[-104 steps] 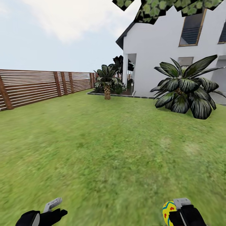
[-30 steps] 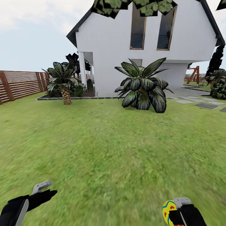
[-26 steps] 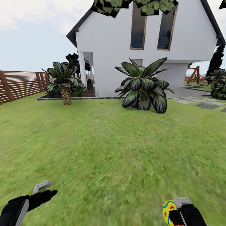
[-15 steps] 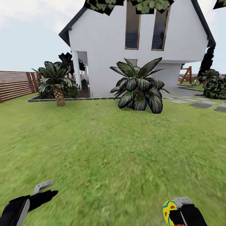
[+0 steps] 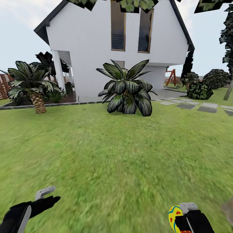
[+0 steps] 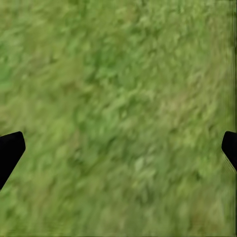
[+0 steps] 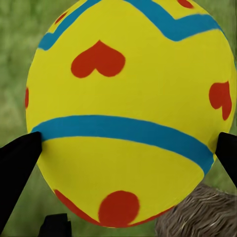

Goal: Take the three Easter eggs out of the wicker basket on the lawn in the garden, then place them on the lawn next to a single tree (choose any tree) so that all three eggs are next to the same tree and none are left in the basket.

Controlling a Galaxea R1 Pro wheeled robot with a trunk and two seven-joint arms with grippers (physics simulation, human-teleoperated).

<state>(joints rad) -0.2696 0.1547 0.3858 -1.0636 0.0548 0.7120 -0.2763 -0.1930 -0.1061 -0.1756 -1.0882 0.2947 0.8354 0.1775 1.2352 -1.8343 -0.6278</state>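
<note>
While both arms sit low at the near edge of the head view, the right gripper [image 5: 181, 220] is clamped on an Easter egg [image 5: 173, 217], held just above the lawn [image 5: 116, 155]. The right wrist view adds detail: black fingers [image 7: 17, 163] press both sides of the yellow egg [image 7: 128, 108], which carries red hearts and blue zigzag bands, with a patch of rough brown tree bark [image 7: 197, 217] just behind it. The left gripper [image 5: 45, 199] points forward; in its wrist view the fingertips [image 6: 10, 150] stand far apart over bare grass, holding nothing. Farther off stand a broad-leaved plant [image 5: 127, 92], a short palm [image 5: 34, 85], grey paving slabs [image 5: 194, 106] and a white house [image 5: 116, 48]
</note>
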